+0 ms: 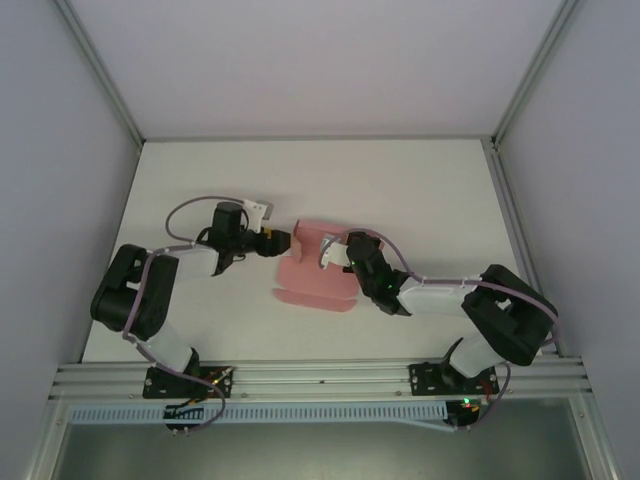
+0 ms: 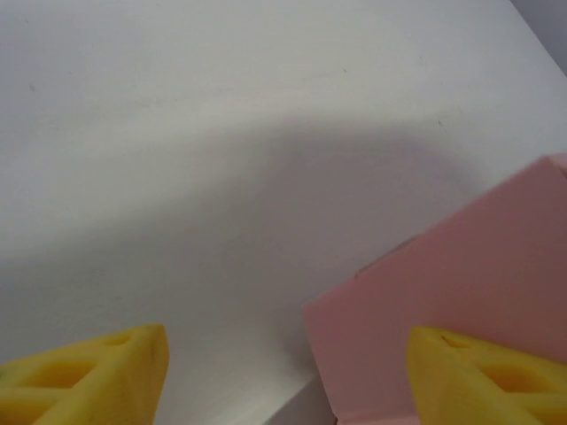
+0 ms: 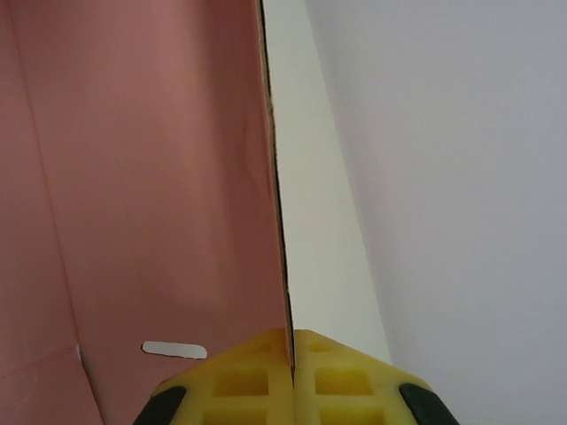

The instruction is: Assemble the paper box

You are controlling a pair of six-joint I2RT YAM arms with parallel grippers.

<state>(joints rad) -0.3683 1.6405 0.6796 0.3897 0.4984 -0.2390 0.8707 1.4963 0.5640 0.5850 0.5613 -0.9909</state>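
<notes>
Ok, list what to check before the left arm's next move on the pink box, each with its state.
1. Right tool pinched on a wall of the paper box: ok.
2. Left tool jaws apart: ok.
3. Box panel centred in the left tool's gap: not ok, it sits off to one side.
4. Arms on opposite sides of the box, not touching each other: ok.
5. Box folded shut: not ok, one flap lies flat on the table.

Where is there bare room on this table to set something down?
Bare: the far strip of the table between the paper box and the back wall, and the far right corner. Crowded: the middle, where the left gripper and right gripper meet at the box.
</notes>
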